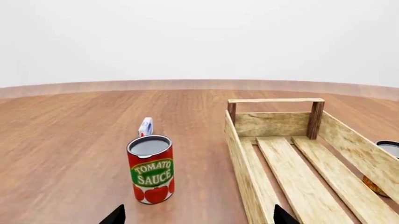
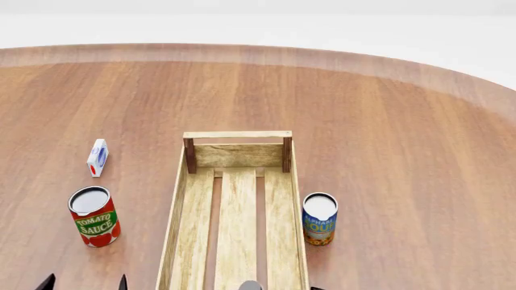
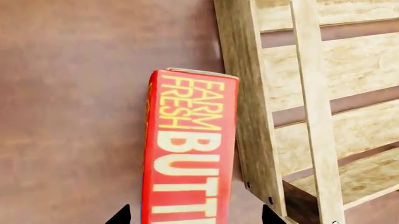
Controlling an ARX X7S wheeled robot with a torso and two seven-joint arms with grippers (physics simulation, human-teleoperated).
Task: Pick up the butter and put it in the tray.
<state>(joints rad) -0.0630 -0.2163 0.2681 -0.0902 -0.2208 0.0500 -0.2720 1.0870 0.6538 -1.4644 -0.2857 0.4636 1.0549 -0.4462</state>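
The butter [image 3: 190, 154], a red-orange box with "FARM FRESH BUTTER" lettering, lies on the wooden table right beside the tray's short near end. It shows only in the right wrist view. My right gripper [image 3: 196, 215] is open, one fingertip [image 3: 121, 215] on each side of the box with a gap at both. The tray [image 2: 173, 229] is a long pale slatted crate at the middle of the head view. My left gripper [image 1: 199, 215] is open and empty over bare table left of the tray [image 1: 246, 172]; its tips show low in the head view [image 2: 86, 282].
A tomato sauce can [image 2: 94, 216] stands left of the tray, just ahead of the left gripper [image 1: 151, 170]. A small white carton [image 2: 98, 157] lies beyond it. A blue soup can [image 2: 319, 219] stands against the tray's right side. The table edge curves round at the far side.
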